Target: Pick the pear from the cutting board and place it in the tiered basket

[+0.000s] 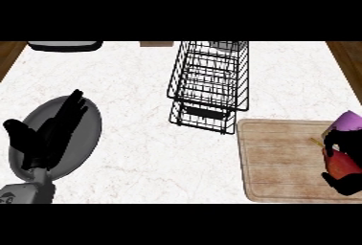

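At the right edge, the right hand curls around the pear (reddish) over the cutting board — tiered basket upper centre. Left hand rests open, lower left.

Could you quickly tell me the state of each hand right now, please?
Left hand: open, holding nothing, over the grey plate.
Right hand: shut on the pear.

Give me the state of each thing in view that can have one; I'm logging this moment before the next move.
Left hand: open, fingers up, resting over the grey plate.
Right hand: curled round the red pear, at the cutting board's right edge.
Pear: gripped; whether lifted cannot be told.
Cutting board: flat on the counter.
Tiered basket: upright, nothing visible inside.
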`<act>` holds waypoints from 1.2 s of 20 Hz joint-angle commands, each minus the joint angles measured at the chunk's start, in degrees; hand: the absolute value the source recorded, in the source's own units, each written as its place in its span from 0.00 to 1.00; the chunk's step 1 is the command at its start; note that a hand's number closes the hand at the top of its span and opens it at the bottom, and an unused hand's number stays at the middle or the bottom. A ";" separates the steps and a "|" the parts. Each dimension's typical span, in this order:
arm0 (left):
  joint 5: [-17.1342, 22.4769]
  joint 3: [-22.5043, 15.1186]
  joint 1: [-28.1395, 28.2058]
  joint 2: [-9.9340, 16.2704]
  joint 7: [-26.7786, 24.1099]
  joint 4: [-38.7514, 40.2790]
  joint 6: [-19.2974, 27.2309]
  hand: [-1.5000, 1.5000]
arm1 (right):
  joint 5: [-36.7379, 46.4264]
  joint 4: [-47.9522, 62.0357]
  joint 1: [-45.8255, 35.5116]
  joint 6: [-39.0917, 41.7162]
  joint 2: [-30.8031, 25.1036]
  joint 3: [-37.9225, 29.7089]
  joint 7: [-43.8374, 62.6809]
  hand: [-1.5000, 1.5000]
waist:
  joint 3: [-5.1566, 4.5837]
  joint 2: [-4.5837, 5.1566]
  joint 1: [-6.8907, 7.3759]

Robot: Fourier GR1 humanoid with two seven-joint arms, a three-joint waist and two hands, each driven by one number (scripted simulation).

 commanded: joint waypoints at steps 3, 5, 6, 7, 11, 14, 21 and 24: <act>-0.69 -0.37 -0.47 -1.10 -0.72 0.95 0.17 0.50 | -4.83 14.14 -10.89 -6.73 0.53 -10.52 -0.13 1.00 | 0.55 0.35 0.21; -0.61 -0.23 -0.93 -0.55 1.10 -0.72 0.52 0.50 | -11.18 13.02 -13.44 -6.62 0.50 -14.69 -3.28 1.00 | 0.59 0.20 0.02; 0.47 0.86 2.27 -0.08 -1.13 -1.62 -0.78 0.50 | -13.39 10.46 -13.78 -4.81 1.47 -14.98 -3.11 1.00 | 0.50 -0.04 0.06; -0.23 0.38 2.17 -0.16 -0.84 -0.88 -0.46 0.50 | -18.64 10.40 -13.42 -3.77 3.73 -17.13 -5.25 1.00 | 0.54 -0.12 -0.43; -1.03 0.50 1.74 -0.61 -1.95 0.25 -0.06 0.50 | -27.63 6.06 -17.95 2.08 3.88 -20.56 -6.85 1.00 | 0.43 -0.17 -0.94; -1.78 -0.50 3.01 -1.61 -1.32 -1.25 0.56 0.50 | -31.66 -0.58 -22.16 10.49 1.84 -20.45 -0.23 1.00 | 0.37 -0.32 -0.76; -1.27 1.71 2.48 -0.95 -3.23 1.67 -2.01 0.50 | -35.62 -17.37 -20.29 19.17 4.79 -15.89 15.05 1.00 | 0.38 -0.11 -0.89; -1.77 1.66 0.32 -1.11 -0.80 1.22 -1.44 0.50 | -37.60 -20.52 -25.97 21.48 5.60 -13.80 22.48 1.00 | 0.39 -0.07 -0.72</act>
